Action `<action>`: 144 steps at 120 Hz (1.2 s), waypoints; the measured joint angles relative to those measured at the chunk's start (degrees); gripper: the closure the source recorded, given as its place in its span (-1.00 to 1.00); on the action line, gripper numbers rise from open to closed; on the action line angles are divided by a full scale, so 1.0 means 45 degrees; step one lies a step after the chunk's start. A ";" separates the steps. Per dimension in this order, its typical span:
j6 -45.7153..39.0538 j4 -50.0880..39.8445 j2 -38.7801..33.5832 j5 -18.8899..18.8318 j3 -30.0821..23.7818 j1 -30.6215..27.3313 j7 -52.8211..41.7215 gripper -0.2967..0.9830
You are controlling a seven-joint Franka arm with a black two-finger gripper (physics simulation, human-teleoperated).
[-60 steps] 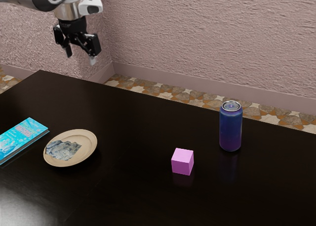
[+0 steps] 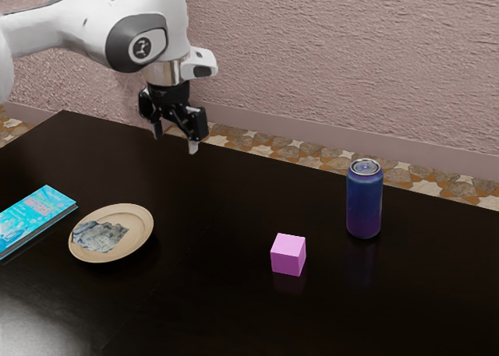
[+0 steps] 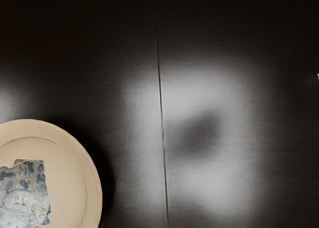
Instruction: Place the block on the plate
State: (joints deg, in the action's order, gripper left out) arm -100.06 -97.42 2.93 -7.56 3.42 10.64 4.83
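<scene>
High above the table, toward the exterior view's upper left, my gripper hangs with its two fingers apart and nothing between them. The pink block rests on the dark table, well below the gripper and toward the exterior view's right. A beige plate with a patterned bluish patch lies on the table between the book and the block. In the wrist view the plate is partly in sight, and a sliver of the pink block touches the edge.
A blue-purple can stands upright near the block, toward the exterior view's right. A light-blue book lies beside the plate at the exterior view's left. The dark table has a far edge near the textured wall.
My arm and gripper have moved toward the exterior view's right and lower, closer to the table. Block, plate, can and book have stayed where they were.
</scene>
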 joint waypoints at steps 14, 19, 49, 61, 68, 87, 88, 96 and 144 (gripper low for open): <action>-0.0864 -0.0620 0.0249 0.0180 -0.0001 0.0855 0.0492 -0.54; -0.1178 -0.0864 0.0313 0.0289 -0.0001 0.0985 0.0683 -0.54; -0.2660 -0.1746 0.1006 0.1030 0.0044 0.1462 0.1958 -0.54; -0.3106 -0.1839 0.1404 0.1396 0.0057 0.1682 0.2381 -0.54; -0.3297 -0.1849 0.1618 0.1595 0.0059 0.1769 0.2598 -0.54; -0.3659 -0.1842 0.2182 0.1905 0.0062 0.2190 0.3122 -0.54; -0.3682 -0.1844 0.2205 0.1913 0.0064 0.2212 0.3146 -0.54; -0.3842 -0.1837 0.2403 0.1971 0.0075 0.2419 0.3325 -0.54; -0.4430 -0.1335 0.3566 0.2481 0.0079 0.3324 0.4245 -0.54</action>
State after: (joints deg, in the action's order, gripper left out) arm -120.00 -103.42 18.98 3.61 3.78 25.60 23.93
